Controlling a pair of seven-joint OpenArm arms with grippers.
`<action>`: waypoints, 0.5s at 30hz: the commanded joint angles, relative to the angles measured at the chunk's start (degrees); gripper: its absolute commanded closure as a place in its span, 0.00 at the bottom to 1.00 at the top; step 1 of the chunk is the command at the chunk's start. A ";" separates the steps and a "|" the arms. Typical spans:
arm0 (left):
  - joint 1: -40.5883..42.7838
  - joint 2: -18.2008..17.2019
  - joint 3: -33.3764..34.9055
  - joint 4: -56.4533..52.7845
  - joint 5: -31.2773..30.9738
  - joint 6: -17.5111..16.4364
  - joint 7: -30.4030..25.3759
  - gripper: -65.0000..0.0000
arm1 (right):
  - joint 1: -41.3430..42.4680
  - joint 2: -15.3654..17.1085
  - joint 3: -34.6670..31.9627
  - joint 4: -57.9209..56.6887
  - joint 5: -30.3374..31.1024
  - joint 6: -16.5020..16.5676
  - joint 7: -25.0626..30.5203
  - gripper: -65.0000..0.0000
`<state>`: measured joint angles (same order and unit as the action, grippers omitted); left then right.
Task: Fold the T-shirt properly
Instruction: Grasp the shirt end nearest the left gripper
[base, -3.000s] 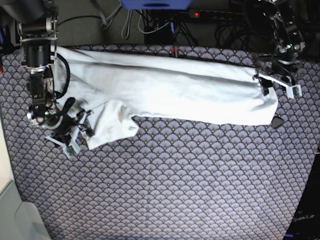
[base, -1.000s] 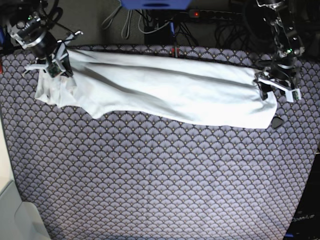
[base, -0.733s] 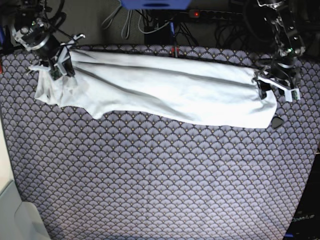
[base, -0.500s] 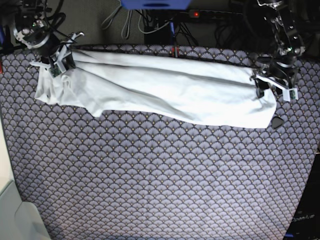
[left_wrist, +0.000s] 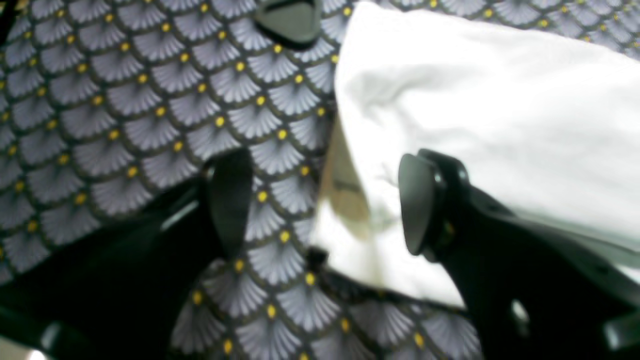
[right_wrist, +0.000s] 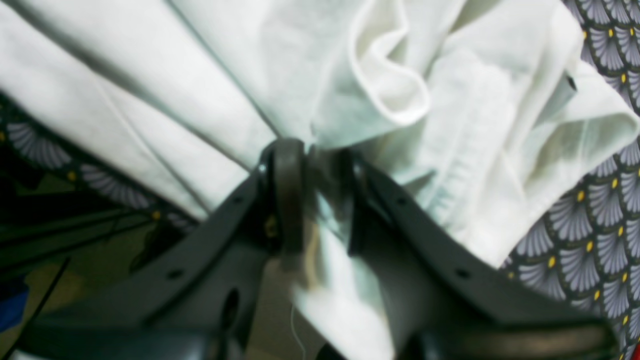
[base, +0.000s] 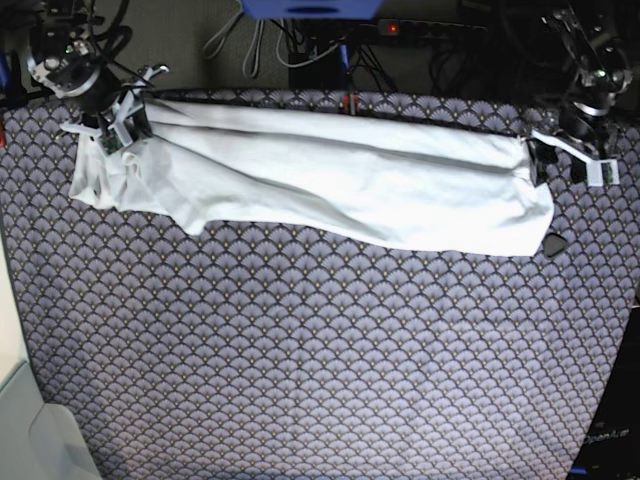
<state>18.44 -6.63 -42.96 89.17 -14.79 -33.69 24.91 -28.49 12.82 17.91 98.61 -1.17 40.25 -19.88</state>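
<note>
Long, wrinkly white T-shirt (base: 330, 180); left hand (left_wrist: 320, 205) spread apart, right hand (right_wrist: 320, 200) part-spread around bunched cloth.

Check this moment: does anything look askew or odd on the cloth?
The T-shirt lies as a long band, slanted across the patterned cloth, its end by the right pincer bunched and creased. A small dark wedge-shaped piece lies loose beside the other end.
</note>
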 joint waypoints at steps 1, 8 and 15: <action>-0.11 -0.79 -0.86 1.69 -2.31 -0.73 -1.30 0.34 | -0.21 0.59 0.15 0.78 0.77 -0.25 1.20 0.78; -6.52 -3.17 -0.86 -4.99 -5.57 -1.60 4.59 0.34 | -0.21 0.59 0.07 0.78 0.77 -0.25 1.20 0.78; -12.06 -2.90 -0.51 -10.97 -5.48 -1.60 4.94 0.34 | -0.30 0.59 0.07 0.78 0.77 -0.25 1.20 0.78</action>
<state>6.90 -8.71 -43.33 77.32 -19.46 -34.98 31.09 -28.60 12.82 17.78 98.61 -1.08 40.25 -19.88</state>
